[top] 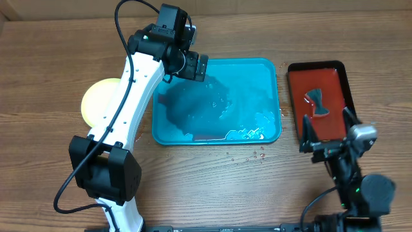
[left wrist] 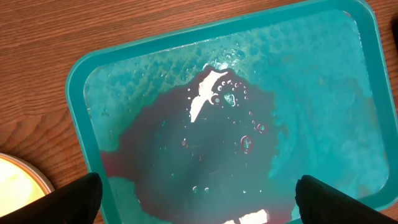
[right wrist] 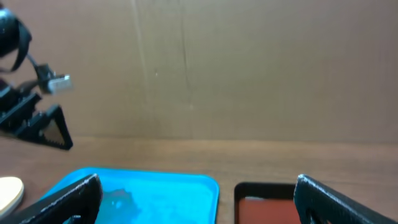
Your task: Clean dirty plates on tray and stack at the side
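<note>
Here, the left fingers (left wrist: pixel 71 202), spread wide and holding nothing, hang over the large turquoise rectangular plastic tray (top: pixel 244 60). Its floor carries only a shallow pool of red-tinted water (left wrist: pixel 205 155), and no plate lies in it. A pale yellow-green round plastic plate (top: pixel 96 103) rests on the wooden counter (top: pixel 51 58) near the tray's left short edge, partly hidden by the left arm; whether others lie beneath it cannot be told. The plate lies to the left of the left fingers, the nearer pair. The right fingers (right wrist: pixel 342 202), likewise spread and empty, hover at the small red tray (top: pixel 302 84), well apart from the plate.
</note>
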`<state>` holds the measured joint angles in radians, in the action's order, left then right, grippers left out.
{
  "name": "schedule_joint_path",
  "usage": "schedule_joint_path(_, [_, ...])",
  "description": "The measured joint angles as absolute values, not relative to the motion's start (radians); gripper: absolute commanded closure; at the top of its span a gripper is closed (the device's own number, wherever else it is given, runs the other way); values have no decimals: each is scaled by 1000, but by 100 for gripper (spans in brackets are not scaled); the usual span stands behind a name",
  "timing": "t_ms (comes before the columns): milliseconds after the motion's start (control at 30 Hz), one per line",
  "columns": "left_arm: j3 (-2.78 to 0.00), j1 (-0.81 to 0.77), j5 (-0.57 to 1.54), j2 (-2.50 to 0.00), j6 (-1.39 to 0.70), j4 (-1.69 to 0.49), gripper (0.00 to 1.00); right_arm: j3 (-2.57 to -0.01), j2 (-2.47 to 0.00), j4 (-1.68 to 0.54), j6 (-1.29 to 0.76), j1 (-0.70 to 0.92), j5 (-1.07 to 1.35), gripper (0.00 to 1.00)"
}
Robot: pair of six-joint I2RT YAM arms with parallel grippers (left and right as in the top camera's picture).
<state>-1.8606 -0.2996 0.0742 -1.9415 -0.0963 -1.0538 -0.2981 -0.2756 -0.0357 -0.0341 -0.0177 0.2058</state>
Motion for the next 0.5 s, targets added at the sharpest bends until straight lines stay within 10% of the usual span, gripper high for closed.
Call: schedule_joint_path(500, [-1861,-300,75,-1942,-96,-1054,0,-19,-15,15,-52,-6,205,0])
